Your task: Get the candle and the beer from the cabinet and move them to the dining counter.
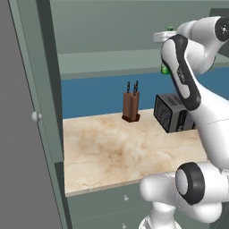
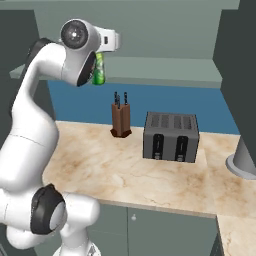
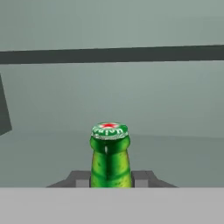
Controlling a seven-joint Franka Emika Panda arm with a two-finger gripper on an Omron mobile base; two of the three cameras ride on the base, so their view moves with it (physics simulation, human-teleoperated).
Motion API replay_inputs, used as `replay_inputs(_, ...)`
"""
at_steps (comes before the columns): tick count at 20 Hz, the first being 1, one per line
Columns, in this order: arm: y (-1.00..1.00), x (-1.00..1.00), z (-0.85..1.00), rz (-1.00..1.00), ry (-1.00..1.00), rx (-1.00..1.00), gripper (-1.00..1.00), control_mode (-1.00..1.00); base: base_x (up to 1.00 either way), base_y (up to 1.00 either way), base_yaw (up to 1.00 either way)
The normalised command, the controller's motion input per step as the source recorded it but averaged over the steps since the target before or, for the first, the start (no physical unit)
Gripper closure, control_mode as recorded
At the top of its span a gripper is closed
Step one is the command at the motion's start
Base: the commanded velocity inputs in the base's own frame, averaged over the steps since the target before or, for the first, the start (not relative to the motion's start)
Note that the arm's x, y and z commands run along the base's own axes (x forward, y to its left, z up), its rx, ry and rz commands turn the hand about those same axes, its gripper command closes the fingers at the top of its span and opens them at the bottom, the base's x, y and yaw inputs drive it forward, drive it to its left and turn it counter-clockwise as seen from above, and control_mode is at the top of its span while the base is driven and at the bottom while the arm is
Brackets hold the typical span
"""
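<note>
The fingers (image 3: 111, 178) hold the beer (image 3: 110, 153) at its neck, inside the cabinet (image 3: 131, 87). Better pull it straight back, upright, toward 6 o'clock.

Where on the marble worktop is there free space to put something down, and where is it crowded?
The beige marble worktop is bare across its front and left, before the brown wooden knife block. It is crowded at the back right, where the dark grey toaster stands beside the block.
</note>
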Motion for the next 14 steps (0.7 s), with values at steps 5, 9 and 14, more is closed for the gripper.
replay_inputs(5, -0.42, -1.0, -0.07, -0.02, 0.02, 0.0, 1.0, -1.0, 0.0, 0.0, 0.0)
replay_inputs(9, -0.37, -1.0, -0.29, -0.02, 0.0, 0.0, 1.0, -1.0, 0.0, 0.0, 0.0)
replay_inputs(14, -0.11, -1.0, -0.16, -0.07, 0.1, 0.0, 1.0, -1.0, 0.0, 0.0, 0.0)
